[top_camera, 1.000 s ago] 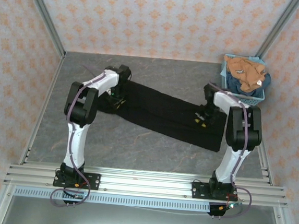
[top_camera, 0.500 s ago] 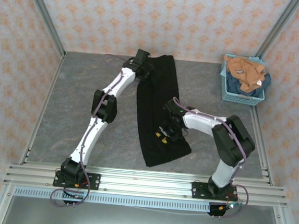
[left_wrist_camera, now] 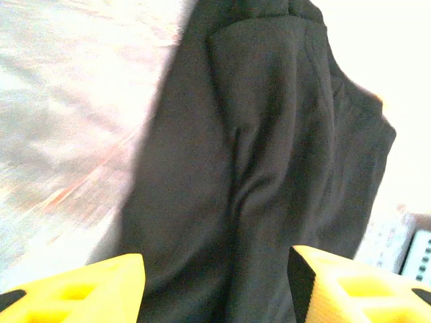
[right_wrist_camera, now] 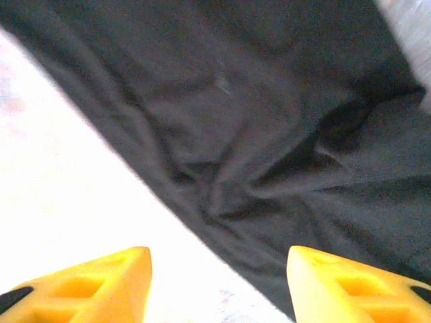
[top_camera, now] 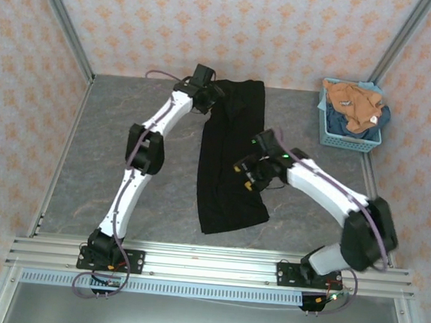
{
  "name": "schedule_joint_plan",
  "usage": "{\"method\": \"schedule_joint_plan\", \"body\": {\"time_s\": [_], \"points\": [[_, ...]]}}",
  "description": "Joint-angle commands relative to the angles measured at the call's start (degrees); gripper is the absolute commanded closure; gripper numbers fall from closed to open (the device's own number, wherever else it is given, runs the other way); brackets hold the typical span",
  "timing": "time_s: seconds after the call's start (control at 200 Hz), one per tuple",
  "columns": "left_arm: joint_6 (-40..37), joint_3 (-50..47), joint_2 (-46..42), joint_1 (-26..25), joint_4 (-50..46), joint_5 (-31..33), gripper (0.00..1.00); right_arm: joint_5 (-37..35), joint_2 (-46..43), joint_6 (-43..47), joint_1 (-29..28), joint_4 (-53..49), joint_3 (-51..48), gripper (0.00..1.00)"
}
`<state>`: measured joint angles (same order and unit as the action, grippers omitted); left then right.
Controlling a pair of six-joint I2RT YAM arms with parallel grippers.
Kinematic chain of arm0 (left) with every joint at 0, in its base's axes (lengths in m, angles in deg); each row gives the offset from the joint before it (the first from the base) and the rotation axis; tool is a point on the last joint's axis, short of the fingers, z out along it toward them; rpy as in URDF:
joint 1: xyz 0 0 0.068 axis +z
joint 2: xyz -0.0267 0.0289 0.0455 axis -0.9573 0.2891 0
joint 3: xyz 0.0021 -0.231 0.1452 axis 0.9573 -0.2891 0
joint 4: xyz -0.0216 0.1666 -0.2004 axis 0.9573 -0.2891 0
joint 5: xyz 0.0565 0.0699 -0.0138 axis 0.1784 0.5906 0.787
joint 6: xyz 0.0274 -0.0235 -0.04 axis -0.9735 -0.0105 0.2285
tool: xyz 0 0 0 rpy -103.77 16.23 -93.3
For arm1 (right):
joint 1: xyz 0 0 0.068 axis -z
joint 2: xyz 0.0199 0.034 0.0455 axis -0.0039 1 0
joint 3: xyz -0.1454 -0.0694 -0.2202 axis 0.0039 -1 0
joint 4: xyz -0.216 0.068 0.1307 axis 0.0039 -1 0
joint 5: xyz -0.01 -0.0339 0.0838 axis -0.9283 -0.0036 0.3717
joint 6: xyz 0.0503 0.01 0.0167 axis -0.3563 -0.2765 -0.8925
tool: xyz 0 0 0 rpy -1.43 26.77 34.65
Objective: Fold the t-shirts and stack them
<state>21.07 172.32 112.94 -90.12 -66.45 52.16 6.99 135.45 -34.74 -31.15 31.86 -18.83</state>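
Black cloth runs as one long folded strip down the middle of the desk (top_camera: 99, 197), near hem towards the arm bases, far end at the back wall. This black t-shirt (top_camera: 224, 192) lies flat, with wrinkles along its right side.

Halfway along the strip's right edge, the right pincer (top_camera: 250, 177) hovers with jaws apart and nothing between them. At the far left corner of the strip, the left pincer (top_camera: 215, 99) likewise stands wide, gripping nothing.

Judged step: fold the strip end over end. Smooth the wrinkles first. Pinch both corners of one end through all layers, lift low, carry the end across evenly, and align the hems before letting go.

At the far right corner, the orange-tan t-shirt (top_camera: 353, 102) and the dark blue t-shirt (top_camera: 345, 126) lie in the basket (top_camera: 351, 144)
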Motion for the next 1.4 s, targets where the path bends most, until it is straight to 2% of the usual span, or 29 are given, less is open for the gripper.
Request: {"method": "schedule_joint_plan", "body": {"time_s": [0.0, 0.065, 0.13, 0.22, 0.31, 0.43, 0.5, 0.661, 0.871, 0.951, 1.076, 1.136, 1.256, 1.396], "points": [[-5.64, -16.3, -21.9, -2.61, -8.57, 0.02, 0.42, -5.21, -6.91, 8.42, 4.26, -7.96, -4.53, 0.44], [-6.04, -30.03, -29.33, -4.25, -11.8, -3.06, 0.45, -5.2, -9.81, 14.95, 7.45, -10.92, -5.81, 0.46], [-6.88, -44.44, -37.18, -6.62, -12.7, -6.71, 0.52, -3.63, -10.84, 21.01, 9.74, -12.73, -6.71, 0.48], [-6.18, -62.37, -46.66, -10.53, -11.78, -11.61, 0.61, -0.52, -9.9, 27.72, 10.44, -15.14, -7.12, 0.48], [-2.93, -74.96, -53.35, -15.41, -8.51, -14.68, 0.61, 1.06, -7.78, 30.5, 10.37, -17.06, -8.64, 0.49], [3.86, -84.02, -56.64, -20.94, -1.94, -15.87, 0.55, -0.23, -7.4, 32.4, 10.37, -16.7, -11.51, 0.49], [6.9, -85.97, -56.1, -23.63, -0.39, -15.14, 0.52, -1.64, -7.35, 33.09, 10.37, -16.47, -12.81, 0.48], [12.46, -87.75, -52.17, -29.87, 4.25, -14.67, 0.52, -1.52, -5.91, 33.79, 10.2, -15.21, -14.67, 0.47], [14.63, -85.7, -46.88, -35.33, 6.12, -13.36, 0.53, -0.19, -4.69, 33.89, 9.51, -13.58, -16.05, 0.47], [14.04, -85.05, -44.75, -35.64, 6.25, -12.83, 0.62, 0.24, -3.73, 33.25, 8.4, -12.23, -16.69, 0.47], [9.75, -82.96, -43.47, -35.54, 0.31, -7.91, 0.9, -0.12, -2.8, 31.2, 5.07, -11.02, -16.68, 0.47], [8.48, -83.46, -44.59, -35.38, -2.4, -5.97, 1.0, -0.39, -3.09, 29.66, 3.28, -10.46, -16.99, 0.47], [7.23, -86.83, -49.28, -34.76, -3.8, -4.83, 1.0, -1.05, -4.87, 25.81, -0.29, -9.79, -18.31, 0.47], [4.61, -89.27, -52.4, -34.41, -2.43, -6.86, 1.0, -2.16, -6.76, 22.33, -3.94, -9.1, -20.48, 0.45]]}}
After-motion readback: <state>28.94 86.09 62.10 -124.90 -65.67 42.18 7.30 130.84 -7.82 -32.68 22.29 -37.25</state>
